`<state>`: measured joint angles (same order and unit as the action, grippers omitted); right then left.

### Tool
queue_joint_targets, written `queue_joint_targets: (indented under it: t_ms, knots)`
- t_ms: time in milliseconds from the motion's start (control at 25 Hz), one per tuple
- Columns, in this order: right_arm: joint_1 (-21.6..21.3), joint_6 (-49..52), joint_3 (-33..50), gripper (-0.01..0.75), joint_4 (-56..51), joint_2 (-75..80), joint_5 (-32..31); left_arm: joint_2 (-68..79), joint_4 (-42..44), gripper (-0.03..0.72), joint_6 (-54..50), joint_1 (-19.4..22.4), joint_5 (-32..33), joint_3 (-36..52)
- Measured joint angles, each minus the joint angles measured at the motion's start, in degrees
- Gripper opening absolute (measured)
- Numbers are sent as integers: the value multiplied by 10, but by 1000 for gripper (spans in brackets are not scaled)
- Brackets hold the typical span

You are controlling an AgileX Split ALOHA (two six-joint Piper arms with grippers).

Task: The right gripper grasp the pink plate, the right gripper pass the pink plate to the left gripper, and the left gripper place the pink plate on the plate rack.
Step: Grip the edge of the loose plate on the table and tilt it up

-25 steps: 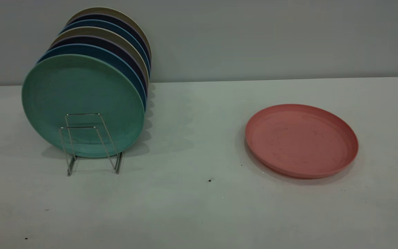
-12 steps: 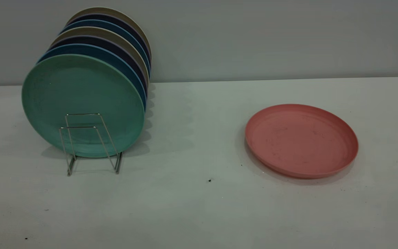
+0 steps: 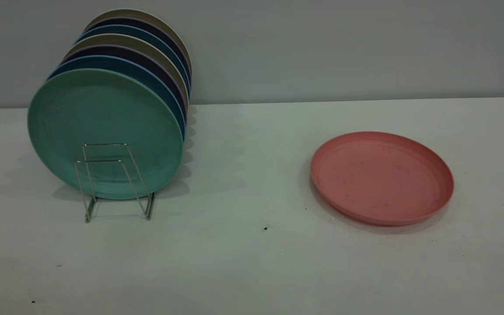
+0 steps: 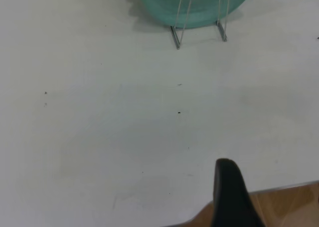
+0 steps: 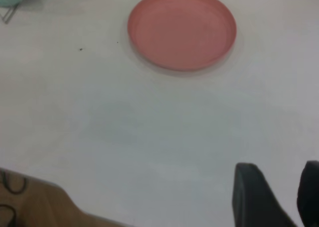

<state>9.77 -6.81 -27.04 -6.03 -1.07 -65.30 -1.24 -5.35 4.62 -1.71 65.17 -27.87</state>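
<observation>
The pink plate (image 3: 381, 177) lies flat on the white table at the right, with nothing touching it. In the right wrist view the pink plate (image 5: 182, 29) is far ahead of my right gripper (image 5: 276, 172), which hovers open and empty over the table's near part. The plate rack (image 3: 116, 179) stands at the left, its two front wire loops free. My left gripper (image 4: 234, 197) shows only as a black tip by the table's near edge, well short of the plate rack (image 4: 199, 18). Neither gripper appears in the exterior view.
A green plate (image 3: 103, 127) stands upright at the front of the rack, with several blue, dark and beige plates (image 3: 147, 57) behind it. The table (image 3: 243, 175) has a wall behind it. Its near edge (image 4: 284, 188) gives way to a wooden floor.
</observation>
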Motion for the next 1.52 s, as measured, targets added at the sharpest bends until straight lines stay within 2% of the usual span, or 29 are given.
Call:
queue_joint_targets:
  t_ms: [720,960,1120,1240,1520]
  knots:
    - [0,0,0,239,-24,0,2,0,0,445,0,0,0,0]
    - [0,-9,-8,239,-28,37,24,40,-3,445,2,0,-62,-22]
    - [0,-25,-10,239,-52,124,81,142,-47,445,16,0,-121,-23]
    - [0,-56,-10,239,-101,207,152,228,-118,445,76,0,-181,-23]
    - [0,-228,-12,243,-287,429,309,399,-290,445,240,0,-277,-23]
